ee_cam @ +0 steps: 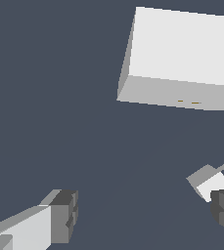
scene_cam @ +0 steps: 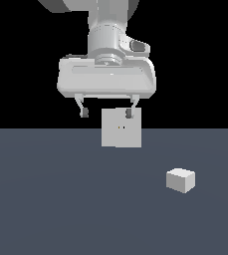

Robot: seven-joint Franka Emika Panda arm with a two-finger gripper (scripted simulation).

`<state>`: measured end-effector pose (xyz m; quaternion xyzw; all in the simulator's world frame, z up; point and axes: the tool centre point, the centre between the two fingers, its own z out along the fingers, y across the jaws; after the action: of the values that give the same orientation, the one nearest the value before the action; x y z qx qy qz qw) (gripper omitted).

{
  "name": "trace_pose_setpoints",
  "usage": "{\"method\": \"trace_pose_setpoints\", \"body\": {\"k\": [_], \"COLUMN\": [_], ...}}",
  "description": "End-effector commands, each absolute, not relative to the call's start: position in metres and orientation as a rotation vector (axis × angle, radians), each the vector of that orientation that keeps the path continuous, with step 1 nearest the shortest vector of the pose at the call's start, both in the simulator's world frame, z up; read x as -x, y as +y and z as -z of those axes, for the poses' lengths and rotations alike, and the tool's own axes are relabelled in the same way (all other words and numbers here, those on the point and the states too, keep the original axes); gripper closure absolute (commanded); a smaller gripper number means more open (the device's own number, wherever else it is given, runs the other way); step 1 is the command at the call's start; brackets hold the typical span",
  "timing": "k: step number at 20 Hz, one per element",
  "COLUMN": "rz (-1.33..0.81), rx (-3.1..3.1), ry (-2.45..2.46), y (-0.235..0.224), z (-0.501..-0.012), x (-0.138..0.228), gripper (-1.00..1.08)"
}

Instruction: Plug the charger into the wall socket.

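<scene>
The wall socket [scene_cam: 121,138] is a flat upright off-white square plate on the floor, with two tiny yellowish marks at its centre. In the wrist view the socket [ee_cam: 182,49] appears as a thick slab with the marks on its darker face. The charger [scene_cam: 180,180] is a small off-white block on the floor, nearer the camera and toward the exterior view's right of the socket. It also shows in the wrist view [ee_cam: 207,179], beside one finger, with small prongs. My gripper [scene_cam: 107,113] hangs above the floor in front of the socket, open and empty; it also shows in the wrist view [ee_cam: 143,215].
A flat dark blue-grey floor [scene_cam: 46,199] carries both objects. The background behind it is black. Nothing else shows.
</scene>
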<state>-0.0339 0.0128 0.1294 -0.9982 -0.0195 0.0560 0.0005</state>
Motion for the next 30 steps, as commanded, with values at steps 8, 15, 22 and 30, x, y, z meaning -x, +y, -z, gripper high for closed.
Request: {"method": "trace_pose_setpoints", "body": {"k": [8,15,22,30], "rz": [-0.154,-0.088,0.018,0.146], "rx": [3.141,3.149,3.130,3.060], "ry": [0.008,0.213,0.539,0.923], "y": [0.006,-0.013,-0.043,-0.078], "z": [-0.126,-0.117,-0.102,-0.085], "x": [0.034,0.035,0.041,0.056], "gripper": [-0.92,-0.92,-0.92,-0.92]}}
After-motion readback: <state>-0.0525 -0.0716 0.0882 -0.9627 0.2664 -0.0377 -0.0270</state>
